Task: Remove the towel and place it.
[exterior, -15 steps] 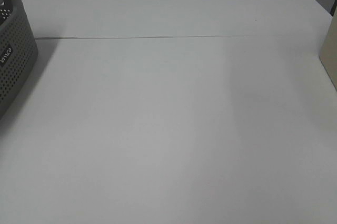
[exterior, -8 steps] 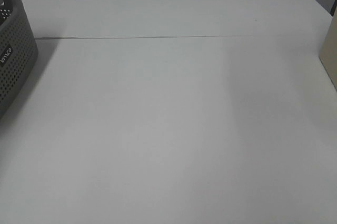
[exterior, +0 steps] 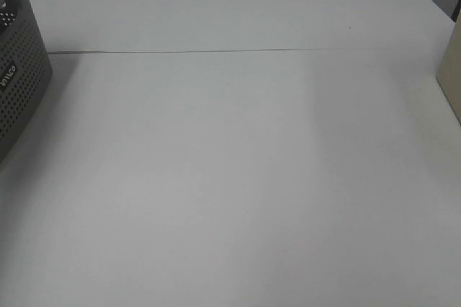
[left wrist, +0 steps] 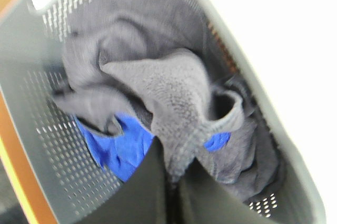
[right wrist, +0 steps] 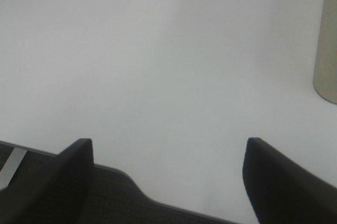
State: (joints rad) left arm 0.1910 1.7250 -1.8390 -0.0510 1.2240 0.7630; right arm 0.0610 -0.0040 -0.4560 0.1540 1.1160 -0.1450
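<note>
While the left gripper [left wrist: 171, 184] lifts up out of the basket [left wrist: 47, 145], its two dark fingers [left wrist: 138, 195] are pressed tight together on a fold of the towel [left wrist: 174, 92], a firm pinch, with the cloth drawn to a point right at the tips. The towel lies crumpled in the basket, dark grey and fuzzy in this blurred wrist view, heaped against the perforated walls. Under it a blue cloth [left wrist: 124, 148] peeks out on both sides of the pinched fold. Over to the right gripper [right wrist: 168, 145]: fingers spread wide, nothing between them, hanging above the bare white table [right wrist: 158, 50]. A beige thing [right wrist: 327, 45] stands on the table off to one side of it. From the high camera, only a corner of the basket shows at the left edge of the table, and the beige thing sits at the right edge, well apart from it
</note>
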